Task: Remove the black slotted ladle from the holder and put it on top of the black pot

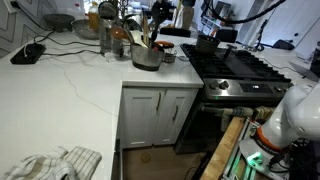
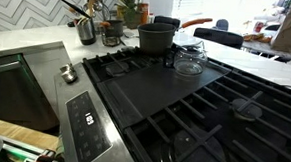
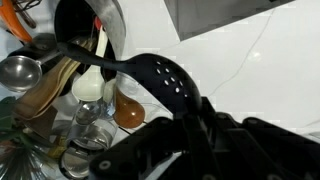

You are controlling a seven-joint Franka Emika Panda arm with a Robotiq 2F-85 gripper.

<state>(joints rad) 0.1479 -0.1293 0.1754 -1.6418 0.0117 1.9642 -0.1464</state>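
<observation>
black slotted ladle (image 3: 160, 80) lies across the wrist view. its perforated bowl is just above the gripper (image 3: 195, 125), and its thin handle runs back toward the holder (image 3: 110, 28). the holder is the shiny metal pot on the white counter (image 3: 250, 60), near the edge that meets the stove. i cannot tell whether the handle end is inside the holder or free of it. the dark fingers are blurred and merge with the bowl. still, the pincer is clamped on the ladle, very near the bowl.

around the handle are wooden spoons (image 3: 45, 95) and a steel ladle (image 3: 20, 72). a glass jar (image 3: 95, 125) stands just beside the holder.

in my judgement the step in hand is the lift out of the holder. to do it well, the grip should be firm near the neck of the bowl. the pull should follow the line of the handle, so that it does not drag the wooden spoons or tip the holder.

next the ladle must cross the counter edge to the stove (image 2: 184, 113). there the black pot (image 2: 156, 37) stands toward the back edge, beside a glass jug (image 2: 190, 58). the pot is wide, so the ladle should be laid flat across its rim and balanced before the release.
</observation>
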